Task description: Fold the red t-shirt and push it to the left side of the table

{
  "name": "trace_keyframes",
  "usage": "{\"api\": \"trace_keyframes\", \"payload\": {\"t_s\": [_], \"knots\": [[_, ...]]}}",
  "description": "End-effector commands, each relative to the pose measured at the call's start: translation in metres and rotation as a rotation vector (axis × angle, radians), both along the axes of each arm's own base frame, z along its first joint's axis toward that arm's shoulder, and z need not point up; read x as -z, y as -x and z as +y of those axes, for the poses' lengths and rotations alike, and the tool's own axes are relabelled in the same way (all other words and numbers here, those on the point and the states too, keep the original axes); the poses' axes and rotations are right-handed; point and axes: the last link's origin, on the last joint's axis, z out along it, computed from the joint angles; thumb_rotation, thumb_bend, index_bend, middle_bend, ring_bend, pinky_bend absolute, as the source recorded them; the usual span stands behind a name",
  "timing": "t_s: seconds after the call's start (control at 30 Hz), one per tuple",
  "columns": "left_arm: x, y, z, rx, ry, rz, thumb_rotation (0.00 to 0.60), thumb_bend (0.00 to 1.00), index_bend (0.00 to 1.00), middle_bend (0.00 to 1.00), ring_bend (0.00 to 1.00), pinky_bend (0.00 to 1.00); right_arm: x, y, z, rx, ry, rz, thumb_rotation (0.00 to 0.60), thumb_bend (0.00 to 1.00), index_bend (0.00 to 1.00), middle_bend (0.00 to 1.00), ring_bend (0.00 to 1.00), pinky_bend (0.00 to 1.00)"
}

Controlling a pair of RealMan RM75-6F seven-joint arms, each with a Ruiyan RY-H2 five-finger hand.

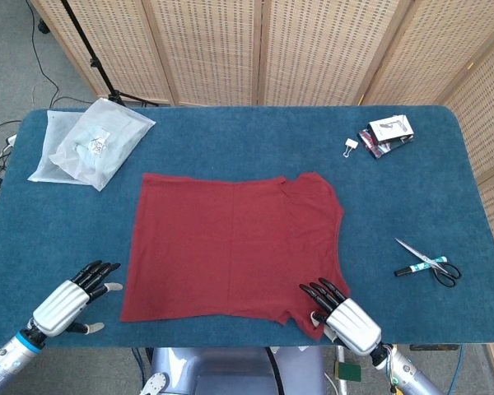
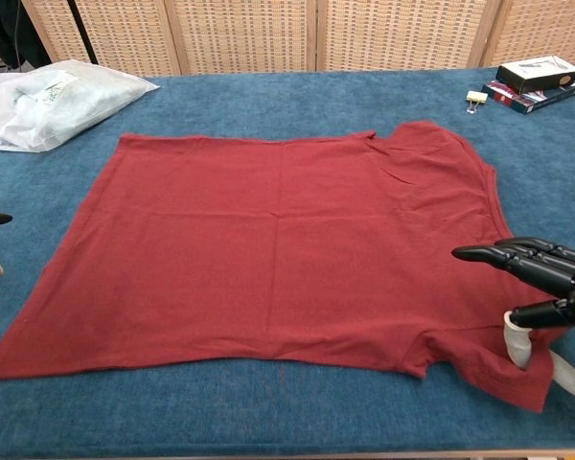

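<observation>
Blue carpet-covered table (image 1: 230, 140). Clear plastic bag with pale folded contents (image 1: 90, 141) at far left corner. Small white binder clip (image 1: 350, 147) near far right, just beside black-and-white box stacked on dark flat box (image 1: 389, 134). Black-handled scissors (image 1: 428, 263) lying flat near right edge. Woven folding screen (image 1: 255, 49) behind table.
</observation>
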Motion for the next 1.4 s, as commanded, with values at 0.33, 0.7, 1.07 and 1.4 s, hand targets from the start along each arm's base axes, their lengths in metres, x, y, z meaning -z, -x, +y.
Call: {"api": "trace_keyframes", "payload": {"t_s": [0.33,0.7,1.07,1.4], "knots": [[0.027,-0.003,0.003,0.072,0.011,-0.057,0.600,0.04,0.30,0.00,0.00,0.00,-0.002,-0.001,-0.001,0.006,0.002,-0.004,0.600,0.57,0.58,0.00,0.00,0.00],[0.041,-0.007,0.008,0.077,0.017,-0.063,0.600,0.04,0.30,0.00,0.00,0.00,-0.004,-0.002,-0.001,0.008,0.007,-0.009,0.600,0.57,0.59,0.00,0.00,0.00],[0.051,-0.012,0.015,0.070,0.021,-0.061,0.600,0.07,0.31,0.00,0.00,0.00,-0.005,-0.003,-0.002,0.013,0.009,-0.012,0.600,0.57,0.59,0.00,0.00,0.00],[0.053,-0.018,0.019,0.078,0.015,-0.072,0.600,0.19,0.33,0.00,0.00,0.00,-0.005,-0.003,-0.003,0.016,0.010,-0.013,0.600,0.57,0.59,0.00,0.00,0.00]]}}
